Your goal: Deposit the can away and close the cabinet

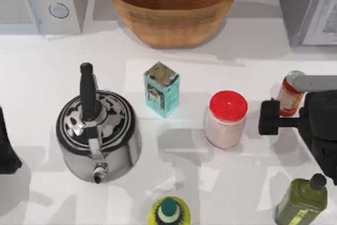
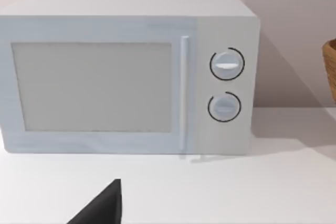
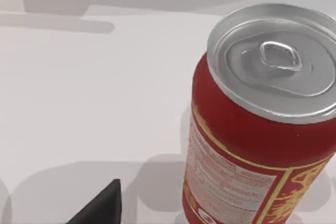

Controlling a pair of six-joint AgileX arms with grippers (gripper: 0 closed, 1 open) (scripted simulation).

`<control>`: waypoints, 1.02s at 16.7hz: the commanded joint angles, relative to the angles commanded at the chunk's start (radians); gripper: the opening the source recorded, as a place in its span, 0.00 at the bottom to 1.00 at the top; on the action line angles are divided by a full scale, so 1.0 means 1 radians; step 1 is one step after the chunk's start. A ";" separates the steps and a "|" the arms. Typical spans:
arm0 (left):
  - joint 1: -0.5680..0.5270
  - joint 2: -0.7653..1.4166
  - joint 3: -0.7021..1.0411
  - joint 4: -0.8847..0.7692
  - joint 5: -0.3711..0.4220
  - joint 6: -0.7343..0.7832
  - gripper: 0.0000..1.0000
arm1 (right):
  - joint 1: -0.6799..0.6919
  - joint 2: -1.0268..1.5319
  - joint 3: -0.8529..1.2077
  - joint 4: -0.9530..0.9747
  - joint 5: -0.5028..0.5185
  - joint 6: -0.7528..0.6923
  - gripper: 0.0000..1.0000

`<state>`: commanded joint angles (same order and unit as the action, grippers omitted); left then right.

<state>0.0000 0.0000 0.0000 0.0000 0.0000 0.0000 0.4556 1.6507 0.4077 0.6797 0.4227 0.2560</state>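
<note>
White tabletop [image 1: 47, 77] runs across the whole scene. Starting at the far left, my left arm sits parked at the table's left edge, a dark shape low down, and whether its fingers are spread or pressed together I cannot tell. From the left wrist view, a pale microwave [image 2: 126, 74] with two round dials stands on the table ahead of the left gripper. Just right of that arm stands a black-and-chrome kettle [image 1: 98, 133] with an upright black handle. Behind it, a woven basket [image 1: 172, 5] sits against the back of the table. Moving along, a teal carton [image 1: 161, 89] stands upright mid-table, and a green-capped yellow bottle [image 1: 169, 212] peeks in at the near edge. Next, a red-lidded whitish jar [image 1: 226, 119] stands just left of the right gripper [image 1: 269, 118]. Now the right gripper: it reaches in from the right edge, black fingers pointing left, but open or closed I cannot tell. The can [image 1: 289, 96] stands upright just behind it, red with a silver top, not in its grasp. The right wrist view has that can [image 3: 262, 129] looming close alongside. Nearer than the gripper, at the right, stands an olive-green bottle [image 1: 303, 204].
</note>
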 joint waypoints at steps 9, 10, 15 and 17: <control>0.000 0.000 0.000 0.000 0.000 0.000 1.00 | -0.079 0.244 0.153 0.115 -0.059 -0.038 1.00; 0.000 0.000 0.000 0.000 0.000 0.000 1.00 | -0.080 0.269 0.161 0.136 -0.065 -0.042 1.00; 0.000 0.000 0.000 0.000 0.000 0.000 1.00 | -0.078 0.288 0.165 0.153 -0.069 -0.045 1.00; 0.000 0.000 0.000 0.000 0.000 0.000 1.00 | -0.078 0.288 0.165 0.153 -0.069 -0.045 0.85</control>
<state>0.0000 0.0000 0.0000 0.0000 0.0000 0.0000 0.3780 1.9387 0.5731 0.8327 0.3538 0.2109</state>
